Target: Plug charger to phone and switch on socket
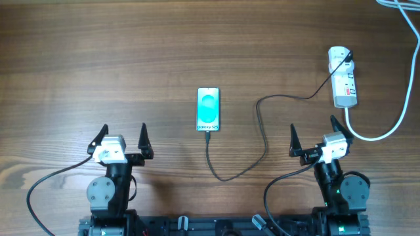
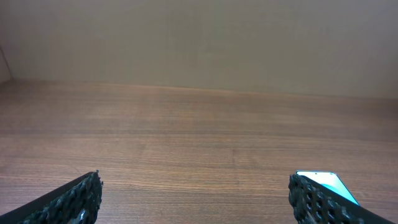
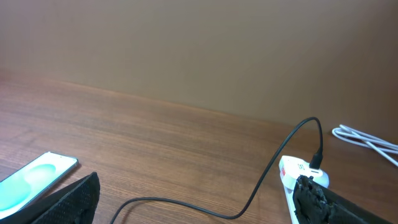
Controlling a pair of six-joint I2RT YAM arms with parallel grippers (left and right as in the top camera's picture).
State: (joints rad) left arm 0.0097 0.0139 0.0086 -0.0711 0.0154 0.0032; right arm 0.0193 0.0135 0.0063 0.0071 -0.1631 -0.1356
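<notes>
The phone (image 1: pixel 208 109) lies flat near the middle of the tabletop (image 1: pixel 98 65), screen up and glowing cyan, with its long sides running away from the arms. The charger (image 1: pixel 262 141) meets the phone's near short edge. It is too small to tell whether the plug tip is fully seated. From there the thin black cable runs toward the arms, curls right in a loop, climbs back up and bends across to the socket (image 1: pixel 343 78), ending in a dark plug on its far end. The socket sits well to the right of the phone, slightly tilted. Its red marks are visible, but the position of its switch cannot be read.

A white lead (image 1: pixel 394 128) leaves the socket's near end, sweeps right and runs off past the far right corner.

The left tool (image 1: pixel 123 131) hovers near the front edge, left of the phone, jaws spread wide and holding nothing. The right tool (image 1: pixel 314 126) stands equally wide open and unloaded, on the near side of the socket. The charger's loop lies between the right tool and the phone, and the white lead curves just beside its outer finger.
</notes>
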